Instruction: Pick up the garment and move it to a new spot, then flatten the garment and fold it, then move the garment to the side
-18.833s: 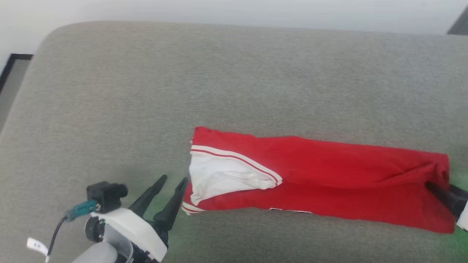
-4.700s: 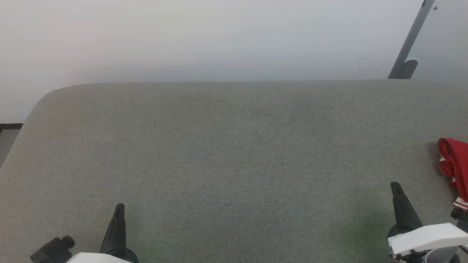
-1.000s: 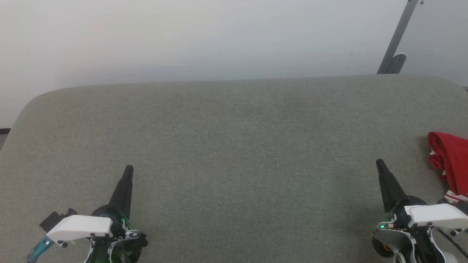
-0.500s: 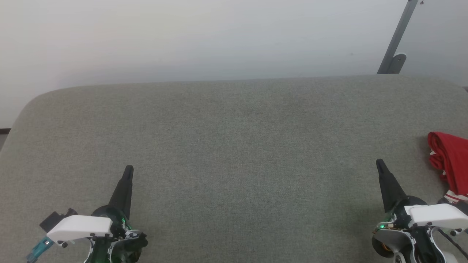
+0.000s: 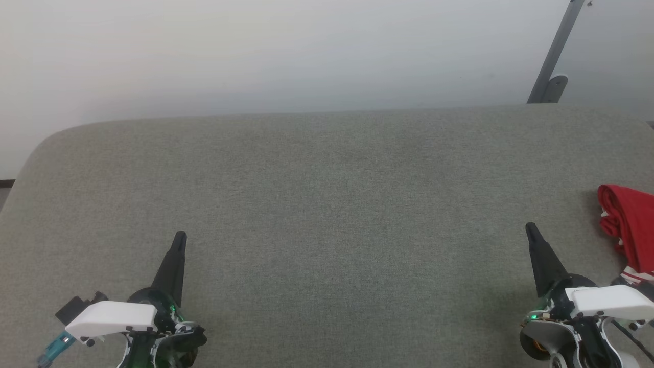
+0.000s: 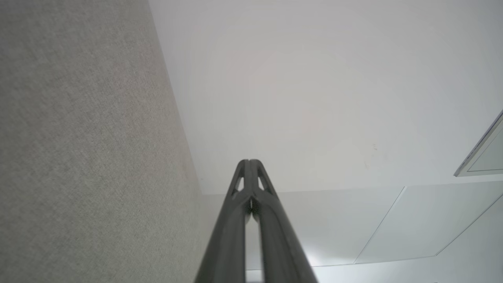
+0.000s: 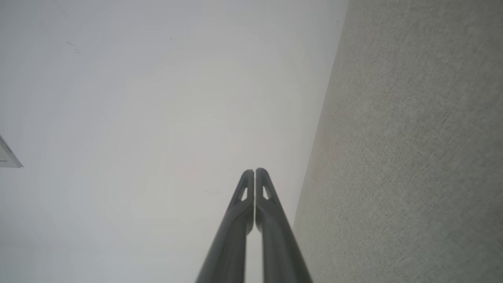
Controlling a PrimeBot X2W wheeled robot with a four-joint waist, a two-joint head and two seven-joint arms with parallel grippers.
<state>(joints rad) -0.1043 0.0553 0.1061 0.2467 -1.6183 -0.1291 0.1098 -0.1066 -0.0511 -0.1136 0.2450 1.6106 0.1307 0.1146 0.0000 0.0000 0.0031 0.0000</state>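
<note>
Left gripper [image 5: 179, 239] fully closed, 2 fingers pressed together, holding nothing, over grey table [image 5: 327, 204]. Right gripper [image 5: 531, 230] same. Garment [image 5: 631, 222] lies folded at the table's right edge, long axis running near-far, striped trim at the near end.

Soft, even, shadowless light; sharp.

We are seeing the garment [image 5: 629, 225] running off the right edge | we are losing the grey post [image 5: 554, 53] past the top edge
</note>
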